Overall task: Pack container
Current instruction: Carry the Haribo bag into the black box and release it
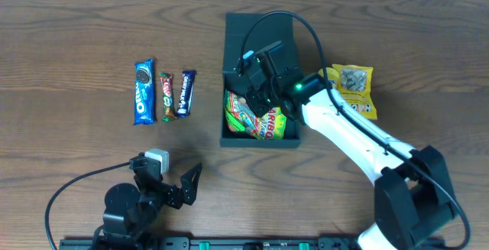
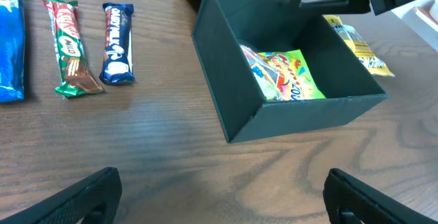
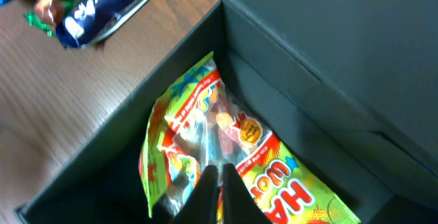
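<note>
The dark teal container (image 1: pixel 260 141) stands open at mid-table, its flap lid (image 1: pixel 258 40) folded back. Inside lies a green-and-yellow Haribo gummy bag (image 1: pixel 256 121), also seen in the left wrist view (image 2: pixel 284 73). My right gripper (image 1: pixel 256 101) reaches down into the box. In the right wrist view its fingers (image 3: pixel 217 176) are shut together on the crumpled film of the bag (image 3: pixel 185 128), which rises toward the tips beside the container wall (image 3: pixel 308 66). My left gripper (image 1: pixel 170 175) hovers near the front edge, open wide (image 2: pixel 222 196) over bare wood, short of the container (image 2: pixel 308 118).
Left of the box lie a blue Oreo pack (image 1: pixel 144 91), a green-red chocolate bar (image 1: pixel 167 95) and a dark-blue bar (image 1: pixel 186 94). A yellow snack bag (image 1: pixel 355 88) rests to the right of the box, partly under my right arm.
</note>
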### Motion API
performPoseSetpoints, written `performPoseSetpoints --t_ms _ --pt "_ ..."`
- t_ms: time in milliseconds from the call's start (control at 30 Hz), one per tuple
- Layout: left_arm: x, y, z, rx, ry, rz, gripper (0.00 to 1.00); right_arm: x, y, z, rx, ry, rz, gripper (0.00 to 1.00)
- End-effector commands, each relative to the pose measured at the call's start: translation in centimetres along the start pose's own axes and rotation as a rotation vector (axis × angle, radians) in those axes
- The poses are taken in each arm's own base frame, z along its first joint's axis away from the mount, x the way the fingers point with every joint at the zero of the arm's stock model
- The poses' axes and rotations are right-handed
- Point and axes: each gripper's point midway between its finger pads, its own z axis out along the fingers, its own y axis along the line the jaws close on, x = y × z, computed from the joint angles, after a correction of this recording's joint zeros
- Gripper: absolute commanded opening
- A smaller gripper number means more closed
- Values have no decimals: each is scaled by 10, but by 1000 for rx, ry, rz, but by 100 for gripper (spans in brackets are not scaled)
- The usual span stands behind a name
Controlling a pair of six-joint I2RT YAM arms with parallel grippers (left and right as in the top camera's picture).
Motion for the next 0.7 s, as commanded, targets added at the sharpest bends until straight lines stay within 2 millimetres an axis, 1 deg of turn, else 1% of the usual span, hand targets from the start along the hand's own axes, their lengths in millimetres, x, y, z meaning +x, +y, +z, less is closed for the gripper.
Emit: performPoseSetpoints --t_ms 0,167,267,333,400,500,600,667 --pt "5 2 2 3 9 -3 95 10 -1 17 -1 43 56 1" --pt "5 2 2 3 9 -3 95 32 -3 55 -14 116 101 1" --pt "5 2 2 3 9 -3 95 33 -7 76 -10 105 164 2" --pt "5 2 2 3 9 -3 95 34 -8 84 -10 102 185 1" --pt "5 2 2 3 9 -3 95 40 -5 89 -26 121 190 1" --pt "5 2 2 3 9 -3 95 55 2 93 -65 180 202 1" --pt "5 2 2 3 9 -3 95 67 5 90 -75 232 202 1" --pt "5 2 2 3 9 -3 95 71 6 89 -75 247 206 1"
